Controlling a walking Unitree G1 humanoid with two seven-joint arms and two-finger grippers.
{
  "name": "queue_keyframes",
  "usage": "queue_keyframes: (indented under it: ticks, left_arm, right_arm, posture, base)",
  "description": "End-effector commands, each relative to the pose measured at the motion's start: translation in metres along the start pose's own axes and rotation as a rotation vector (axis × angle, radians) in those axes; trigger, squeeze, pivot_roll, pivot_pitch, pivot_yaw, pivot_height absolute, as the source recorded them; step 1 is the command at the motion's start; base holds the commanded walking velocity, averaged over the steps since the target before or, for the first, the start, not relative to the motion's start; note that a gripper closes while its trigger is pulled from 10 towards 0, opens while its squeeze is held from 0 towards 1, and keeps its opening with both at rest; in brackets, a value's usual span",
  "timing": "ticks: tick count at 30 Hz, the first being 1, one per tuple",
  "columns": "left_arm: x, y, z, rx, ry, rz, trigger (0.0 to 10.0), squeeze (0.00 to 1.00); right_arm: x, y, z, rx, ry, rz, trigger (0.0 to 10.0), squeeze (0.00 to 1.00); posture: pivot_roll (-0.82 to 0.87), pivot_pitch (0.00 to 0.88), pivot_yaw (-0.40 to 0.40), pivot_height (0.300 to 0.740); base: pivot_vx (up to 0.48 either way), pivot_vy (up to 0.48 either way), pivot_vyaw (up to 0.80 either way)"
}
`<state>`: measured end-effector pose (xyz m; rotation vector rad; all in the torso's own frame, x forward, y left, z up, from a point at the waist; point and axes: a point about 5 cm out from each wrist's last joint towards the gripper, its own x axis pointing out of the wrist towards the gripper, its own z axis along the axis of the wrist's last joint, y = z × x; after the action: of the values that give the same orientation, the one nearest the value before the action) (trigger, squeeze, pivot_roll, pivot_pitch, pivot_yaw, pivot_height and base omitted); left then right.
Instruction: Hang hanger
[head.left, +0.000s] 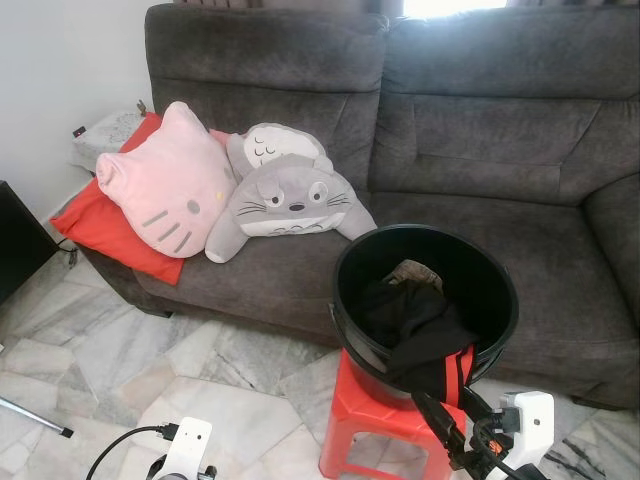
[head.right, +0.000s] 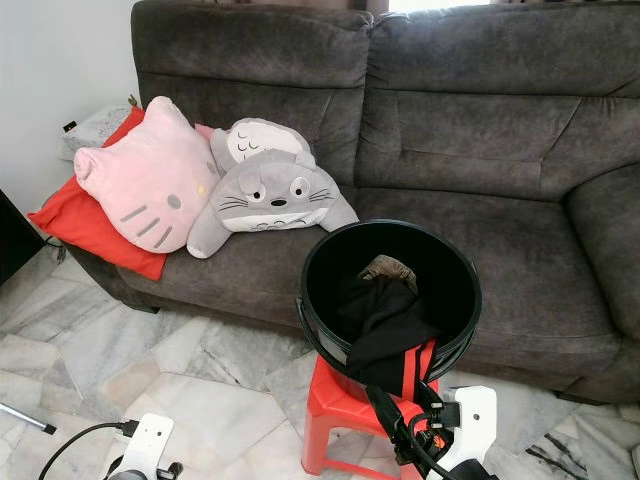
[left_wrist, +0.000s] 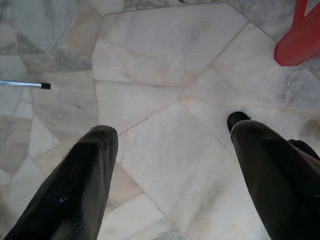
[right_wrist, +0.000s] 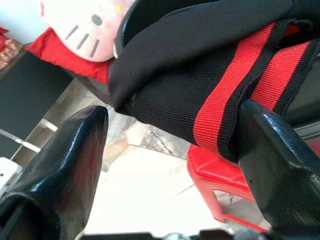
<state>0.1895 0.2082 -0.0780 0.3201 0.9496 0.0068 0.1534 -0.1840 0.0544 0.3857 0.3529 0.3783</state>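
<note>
No hanger can be made out anywhere here; what lies in reach is a black garment (head.left: 420, 335) with a red stripe, heaped in the bucket (head.left: 500, 280) and spilling over its near rim. It looks soft and light, a limp knit that will sag and stretch rather than hold shape, so the thick striped band draped over the rim looks the best place to pinch, where the cloth is doubled and least likely to slip. The right gripper (right_wrist: 170, 150) sits right at that fold, fingers spread wide on either side of the stripe, one finger touching the band, nothing clamped yet. A beige cloth (head.left: 412, 272) lies deeper in the bucket, beneath and behind the black one, and could drag up with it. The bucket stands on a red stool (head.left: 375, 425), a small perch, so a hard tug might tip it. Behind it runs the grey sofa (head.left: 480, 120), with a pink pillow (head.left: 165, 180), a grey plush (head.left: 285, 190) and a red cushion (head.left: 95, 220) piled together on the robot's left. The left gripper (left_wrist: 170, 165) hangs low over the marble floor (left_wrist: 160, 70), fingers parted and empty, near a thin rod (left_wrist: 22, 84); open room lies on that side.
</note>
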Motion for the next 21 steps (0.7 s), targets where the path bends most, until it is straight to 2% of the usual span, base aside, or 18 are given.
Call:
queue_keyframes:
  ticks: [1,6,7,11,15,21]
  left_arm:
    - [0.000,0.006,-0.001,0.028,0.004,0.018,10.0,0.00]
    - [0.000,0.006,-0.001,0.029,0.004,0.018,10.0,0.00]
    - [0.000,0.006,-0.001,0.030,0.005,0.016,10.0,0.00]
    - [0.000,0.005,-0.001,0.031,0.004,0.015,10.0,0.00]
    - [0.000,0.005,-0.001,0.029,0.004,0.018,10.0,0.00]
    - [0.000,0.005,0.000,0.030,0.004,0.015,10.0,0.00]
  right_arm:
    - [0.001,0.005,0.003,0.008,-0.004,0.041,10.0,0.00]
    - [0.004,0.004,0.002,0.024,0.002,0.045,10.0,0.00]
    - [0.007,0.005,0.001,0.060,0.000,0.067,10.0,0.00]
    - [0.012,0.003,0.000,0.098,-0.012,0.093,10.0,0.00]
    - [0.017,-0.006,0.003,0.164,-0.061,0.072,10.0,0.00]
    - [0.024,-0.016,-0.003,0.183,-0.044,0.042,10.0,0.00]
  posture:
    - [-0.29,0.000,0.080,0.740]
    - [-0.29,0.000,0.080,0.740]
    - [-0.29,0.000,0.082,0.740]
    - [-0.29,0.000,0.082,0.740]
    - [-0.28,0.000,0.081,0.740]
    - [-0.28,0.000,0.085,0.740]
  base:
    - [0.000,0.000,0.00]
    - [0.000,0.000,0.00]
    - [0.000,0.000,0.00]
    - [0.000,0.000,0.00]
    - [0.000,0.000,0.00]
    - [0.000,0.000,0.00]
